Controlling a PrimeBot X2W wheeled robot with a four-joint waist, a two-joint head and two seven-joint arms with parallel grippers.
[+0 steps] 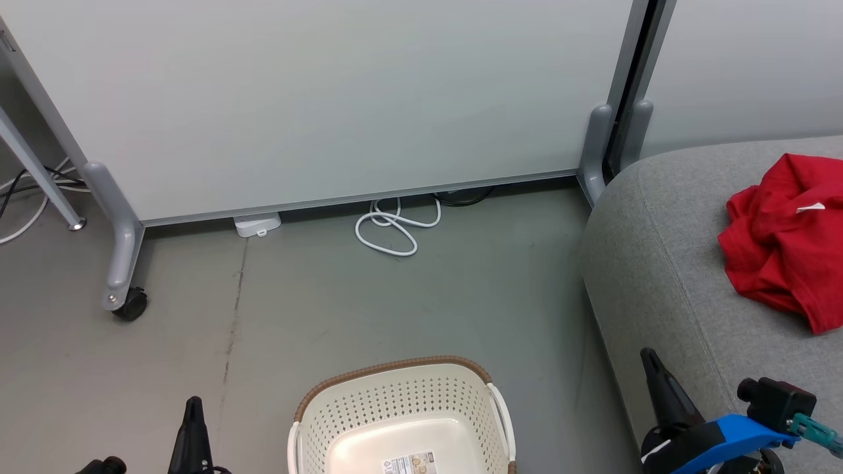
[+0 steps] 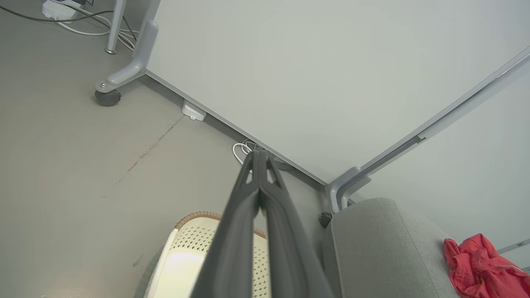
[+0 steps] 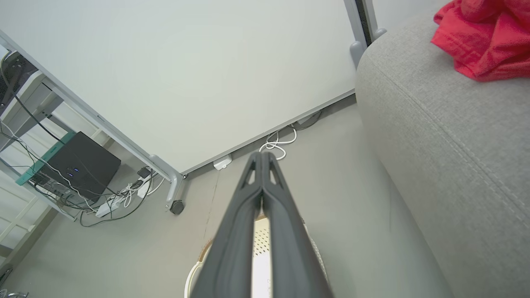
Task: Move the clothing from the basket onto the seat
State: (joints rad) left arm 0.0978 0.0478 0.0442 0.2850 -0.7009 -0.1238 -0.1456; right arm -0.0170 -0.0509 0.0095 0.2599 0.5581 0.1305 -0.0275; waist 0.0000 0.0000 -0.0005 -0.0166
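Head view: grey floor [image 1: 395, 309], white partition [image 1: 329, 99], clothing [image 1: 784, 257] on seat [image 1: 658, 263]; L claw [image 1: 193, 401], R claw [image 1: 649, 356] closed, empty.

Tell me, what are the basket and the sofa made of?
The basket looks like smooth, slightly glossy cream plastic: neat rows of punched holes in its wall; its brown rim looks woven, perhaps moulded. The sofa looks like matte grey woven cloth over padding: fuzzy weave, a stitched seam, soft rounded corners.
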